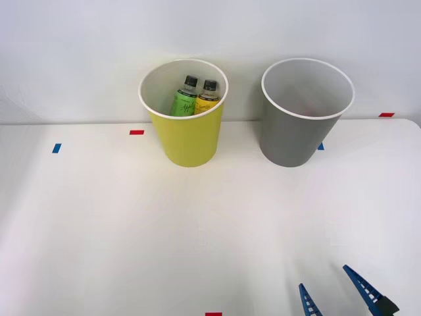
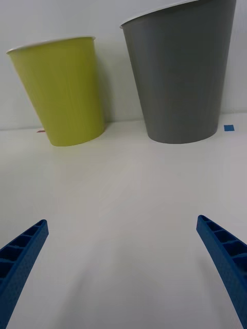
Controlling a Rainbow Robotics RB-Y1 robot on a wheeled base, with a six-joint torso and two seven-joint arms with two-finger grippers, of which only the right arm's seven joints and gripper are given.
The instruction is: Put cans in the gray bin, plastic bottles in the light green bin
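- Yellow-green: light green bin (image 1: 187,141) upright at bench (image 1: 99,224) far edge, left of centre; both plastic bottles (image 1: 196,97) standing inside, green one beside yellow-label one, touching.
- Gray bin (image 1: 293,141) upright just beside it, toward far right corner; bins apart, not touching.
- Right claw (image 1: 335,289) low nr front edge, right side; blue fingers (image 2: 23,252) spread wide, holding nothing.
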